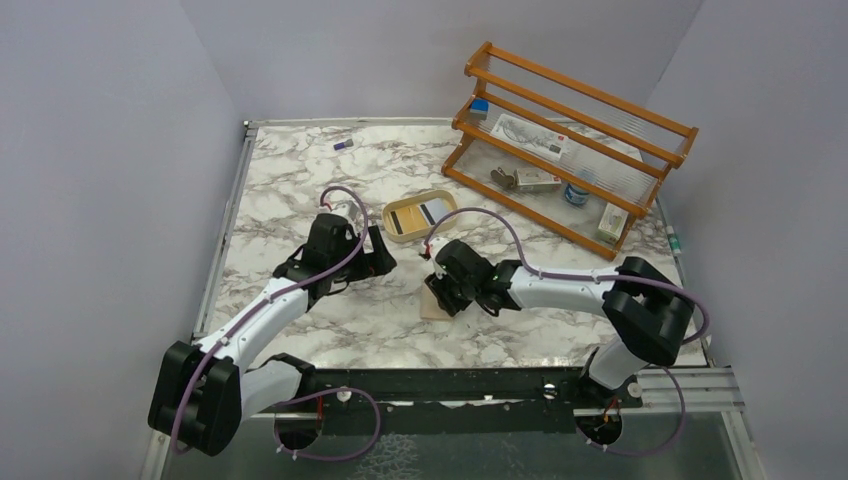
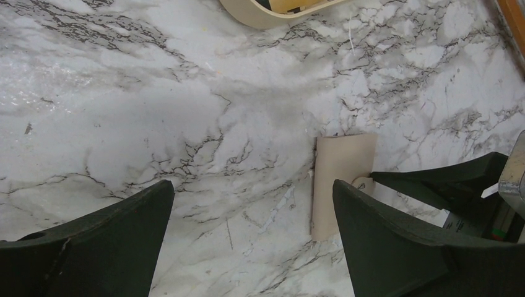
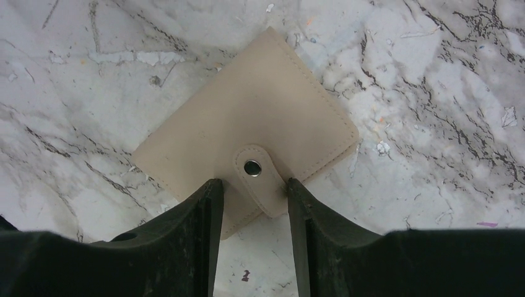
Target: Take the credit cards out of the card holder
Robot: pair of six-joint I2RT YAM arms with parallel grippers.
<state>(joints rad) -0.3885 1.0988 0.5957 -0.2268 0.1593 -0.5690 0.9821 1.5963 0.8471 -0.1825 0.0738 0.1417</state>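
The card holder (image 3: 247,117) is a beige wallet lying closed and flat on the marble table, its snap tab (image 3: 263,182) fastened. It also shows in the top view (image 1: 435,302) and the left wrist view (image 2: 340,173). Credit cards are in view outside it. My right gripper (image 3: 252,184) is low over the wallet's near edge, jaws narrowly open on either side of the tab, the right finger touching it. It also shows in the top view (image 1: 442,288). My left gripper (image 2: 252,185) is wide open and empty above bare table, left of the wallet (image 1: 385,262).
An oval tan tray (image 1: 388,222) with flat yellowish and pale cards in it sits just behind the grippers. A wooden rack (image 1: 570,130) with small items stands at the back right. A small purple object (image 1: 343,145) lies at the back left.
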